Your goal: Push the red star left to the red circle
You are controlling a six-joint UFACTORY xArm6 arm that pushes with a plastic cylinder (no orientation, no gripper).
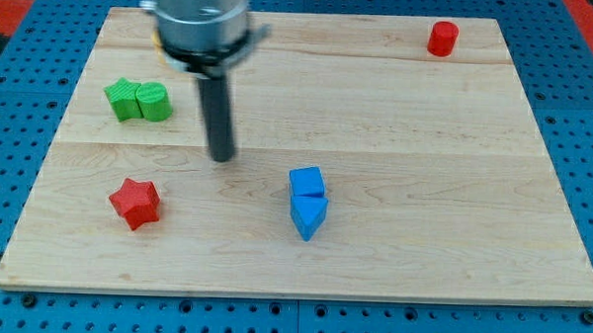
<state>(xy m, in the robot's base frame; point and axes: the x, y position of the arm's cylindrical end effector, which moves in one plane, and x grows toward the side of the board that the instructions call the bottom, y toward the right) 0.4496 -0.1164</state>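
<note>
The red star (135, 201) lies near the view's bottom left of the wooden board (397, 111). The red circle (442, 38) stands far off at the view's top right, close to the board's top edge. My tip (221, 158) rests on the board up and to the right of the red star, with a clear gap between them. It is far to the left of the red circle and touches no block.
Two green blocks (139, 100) sit side by side at the view's left, left of the rod. A blue cube (306, 181) and a blue wedge-shaped block (308, 215) touch each other right of my tip. A yellow block is mostly hidden behind the arm's housing (201, 20).
</note>
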